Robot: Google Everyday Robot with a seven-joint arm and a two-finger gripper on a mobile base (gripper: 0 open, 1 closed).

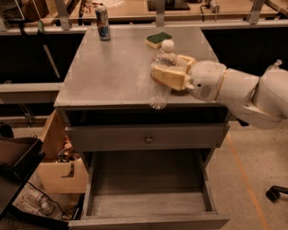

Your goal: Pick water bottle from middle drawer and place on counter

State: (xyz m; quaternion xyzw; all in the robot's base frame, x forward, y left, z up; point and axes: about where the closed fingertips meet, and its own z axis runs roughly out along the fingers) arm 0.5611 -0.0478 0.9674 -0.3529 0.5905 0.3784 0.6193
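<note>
A: Dark blue-and-silver cylindrical drink can stands upright, back left. Flat green-topped yellow sponge lies right of it, just behind the gripper.
B: Noted. Tan cardboard box on the floor, lower left; contents possibly clutter. Long tan wooden workbench behind.

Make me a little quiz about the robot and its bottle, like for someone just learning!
1. True or false: the gripper, over the front of the counter, is shut on the water bottle.
2. What stands at the counter's back left corner? A) drink can B) banana C) teapot
3. Fill in: the middle drawer is pulled ____.
Key: 1 true; 2 A; 3 open.
</note>
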